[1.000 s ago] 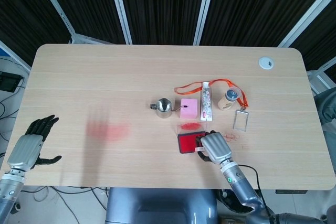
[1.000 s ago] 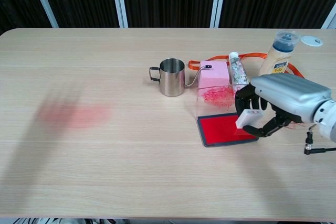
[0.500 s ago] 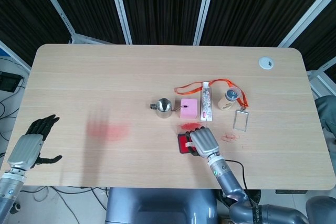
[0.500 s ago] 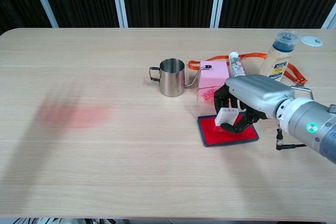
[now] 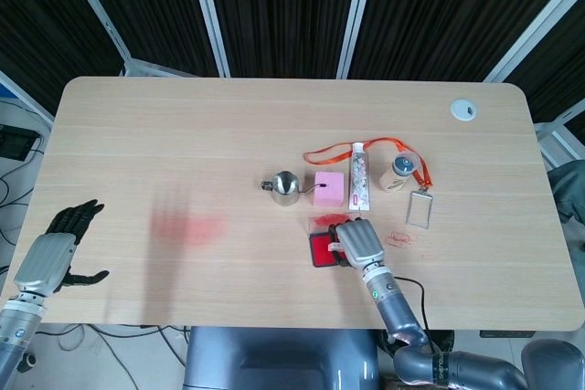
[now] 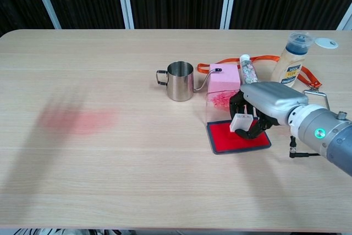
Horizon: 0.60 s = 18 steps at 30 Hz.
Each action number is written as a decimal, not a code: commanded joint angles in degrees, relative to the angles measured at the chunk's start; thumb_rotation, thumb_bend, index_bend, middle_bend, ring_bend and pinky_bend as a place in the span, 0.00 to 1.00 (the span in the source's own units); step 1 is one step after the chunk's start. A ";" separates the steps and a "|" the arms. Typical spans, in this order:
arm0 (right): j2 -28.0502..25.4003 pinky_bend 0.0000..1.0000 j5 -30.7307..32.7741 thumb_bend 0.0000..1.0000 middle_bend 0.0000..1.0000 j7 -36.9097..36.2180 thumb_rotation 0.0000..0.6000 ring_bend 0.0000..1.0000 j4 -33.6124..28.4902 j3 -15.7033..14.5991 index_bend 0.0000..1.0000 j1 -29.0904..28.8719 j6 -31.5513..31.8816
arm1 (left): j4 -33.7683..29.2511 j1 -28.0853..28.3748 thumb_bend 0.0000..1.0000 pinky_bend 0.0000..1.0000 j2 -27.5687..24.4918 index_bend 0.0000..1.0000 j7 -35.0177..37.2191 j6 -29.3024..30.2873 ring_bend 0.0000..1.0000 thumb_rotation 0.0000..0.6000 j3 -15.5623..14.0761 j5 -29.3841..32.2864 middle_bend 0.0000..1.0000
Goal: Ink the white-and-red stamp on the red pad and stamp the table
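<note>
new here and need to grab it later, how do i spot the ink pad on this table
Look at the cluster of things on the right half of the table. Nearest the front edge, under the right hand, lies the ink pad: flat, dark-framed and bright red, unlike the pink block behind it.

The right hand (image 5: pixel 357 242) covers much of the flat red ink pad (image 5: pixel 320 249) in the head view, and its curled fingers (image 6: pixel 254 117) hide most of the small white-and-red stamp (image 6: pixel 241 122); whether stamp and pad touch cannot be told.
</note>
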State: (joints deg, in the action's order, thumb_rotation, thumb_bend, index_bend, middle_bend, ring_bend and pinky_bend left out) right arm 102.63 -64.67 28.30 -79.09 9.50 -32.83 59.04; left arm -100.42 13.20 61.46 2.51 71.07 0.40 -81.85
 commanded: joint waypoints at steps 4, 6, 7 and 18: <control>0.94 0.45 0.46 0.60 0.66 -0.26 1.00 0.50 1.22 -0.54 0.76 -0.07 -0.10 | 0.01 -0.02 0.00 0.00 0.01 0.00 -0.04 0.07 0.00 1.00 0.03 0.09 0.00; 1.22 0.45 0.56 0.60 0.66 -0.24 1.00 0.50 1.65 -0.85 0.76 -0.06 -0.17 | 0.03 0.00 0.00 0.00 0.04 0.00 -0.11 0.05 0.00 1.00 0.02 0.10 0.00; 1.36 0.45 0.61 0.60 0.66 -0.27 1.00 0.50 1.82 -0.96 0.76 -0.04 -0.18 | 0.02 0.01 0.00 0.00 0.05 0.00 -0.11 0.01 0.00 1.00 0.00 0.09 0.00; 1.51 0.45 1.11 0.60 0.67 -0.30 1.00 0.50 2.35 -1.29 0.77 0.16 0.20 | 0.08 0.01 0.00 0.00 0.00 0.00 0.05 0.09 0.00 1.00 -0.04 -0.07 0.00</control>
State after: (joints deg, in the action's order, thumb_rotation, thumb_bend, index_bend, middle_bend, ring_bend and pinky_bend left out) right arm 104.15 -63.56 28.00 -76.74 8.21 -32.68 59.24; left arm -100.34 13.21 61.46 2.57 71.15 0.36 -81.92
